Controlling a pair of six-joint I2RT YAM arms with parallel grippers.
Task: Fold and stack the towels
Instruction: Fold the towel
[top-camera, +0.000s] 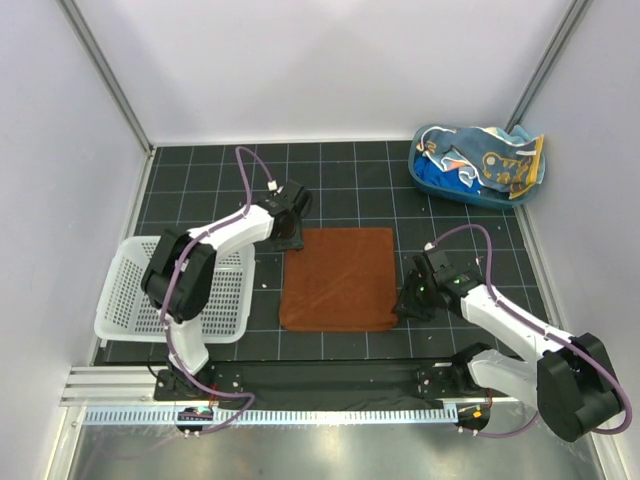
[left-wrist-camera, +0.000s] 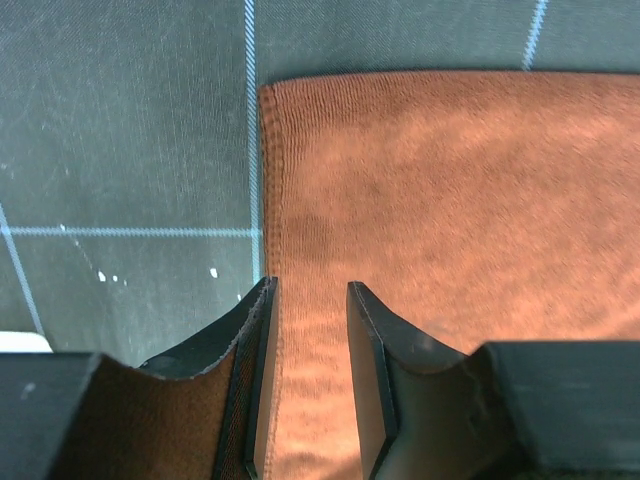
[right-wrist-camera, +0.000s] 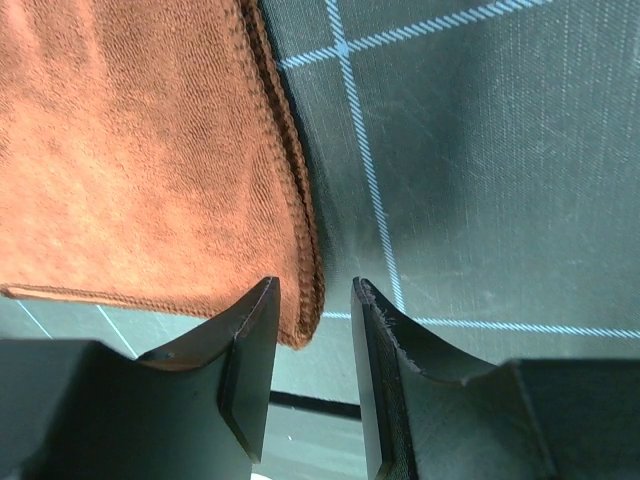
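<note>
Centrally on the black gridded mat (top-camera: 450, 230): rust-brown towel (top-camera: 338, 280), spread flat and roughly square, well apart from everything else; whether single or doubled, hard to tell from above. Poised at its far-left corner: left gripper (top-camera: 290, 240), jaws apart. Seen from the left wrist view, straddling the towel's left hem, with cloth lying flat in the gap and nothing pinched. Poised at the near-right corner: right gripper (top-camera: 408, 305), jaws likewise apart and clamped on nothing. Seen from the right wrist view, the stitched hem and the corner's tip just beside one finger (right-wrist-camera: 245, 360), with bare mat under the rest of the gap. Off at the far-right corner of the mat: blue tub (top-camera: 425, 178), heaped with crumpled cloth, a grey-blue towel with yellow lettering on top and spilling over the rim. At the left, partly under the left arm: white mesh basket (top-camera: 125, 300).
</note>
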